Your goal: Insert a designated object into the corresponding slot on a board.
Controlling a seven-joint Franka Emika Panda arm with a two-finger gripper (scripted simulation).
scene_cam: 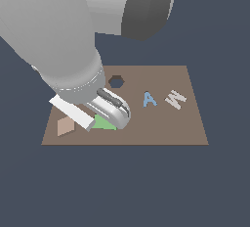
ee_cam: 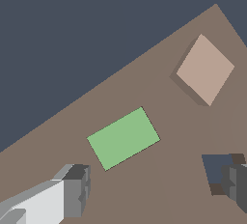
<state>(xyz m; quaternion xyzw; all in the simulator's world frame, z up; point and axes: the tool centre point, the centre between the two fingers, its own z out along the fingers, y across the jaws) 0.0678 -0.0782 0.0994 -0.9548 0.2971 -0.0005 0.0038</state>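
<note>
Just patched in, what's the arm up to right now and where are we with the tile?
The gripper hangs open and empty over the board, near the green rectangle. The tan diamond tile lies flat on the board, untouched. A dark square slot shows beside one finger. The tile is not inserted yet.

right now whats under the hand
Under the open hand lies the green rectangle flat on the board, between the fingers and untouched. The dark slot shows beside one finger, which covers part of it. The tan tile sits apart.
</note>
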